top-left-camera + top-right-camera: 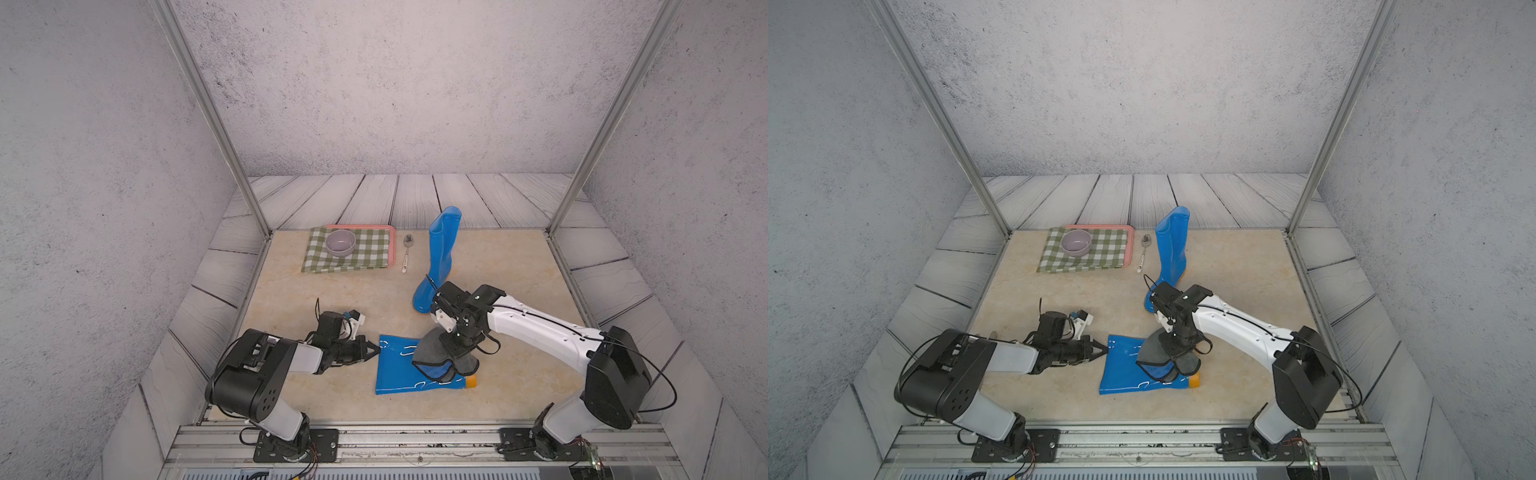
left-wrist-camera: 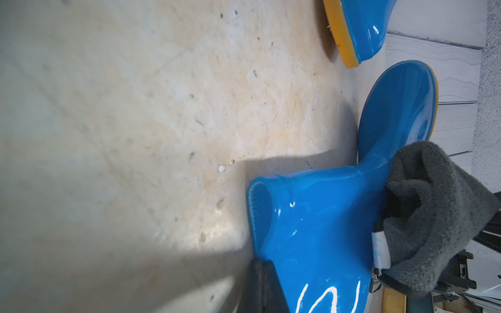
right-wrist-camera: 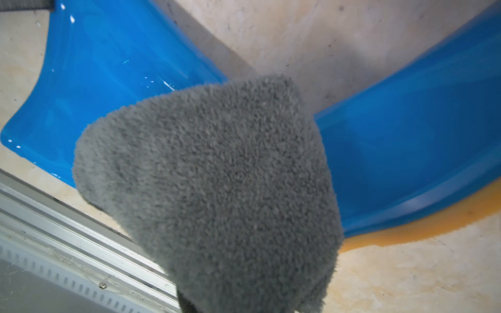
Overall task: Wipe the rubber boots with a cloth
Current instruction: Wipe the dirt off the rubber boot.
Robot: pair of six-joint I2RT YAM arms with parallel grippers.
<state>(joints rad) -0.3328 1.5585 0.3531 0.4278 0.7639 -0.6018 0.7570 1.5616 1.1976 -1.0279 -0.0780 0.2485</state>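
Note:
One blue rubber boot [image 1: 397, 370] [image 1: 1121, 370] lies on its side near the table's front, its yellow sole [image 3: 433, 225] turned to the right. The second boot [image 1: 442, 257] [image 1: 1171, 249] stands upright behind it. My right gripper [image 1: 451, 359] [image 1: 1177, 353] is shut on the dark grey cloth [image 1: 432, 353] [image 3: 217, 189], which rests on the lying boot's ankle and hides the jaws. My left gripper [image 1: 376, 348] [image 2: 264, 284] is shut on the rim of the lying boot's shaft [image 2: 320, 230].
At the back left a green-and-white checked cloth [image 1: 347, 253] lies over a pink tray [image 1: 392, 245] with a grey bowl [image 1: 340, 242] on it. A spoon [image 1: 406, 253] lies beside the standing boot. Metal posts [image 1: 249, 195] stand at the back corners and a rail [image 1: 415, 436] runs along the front.

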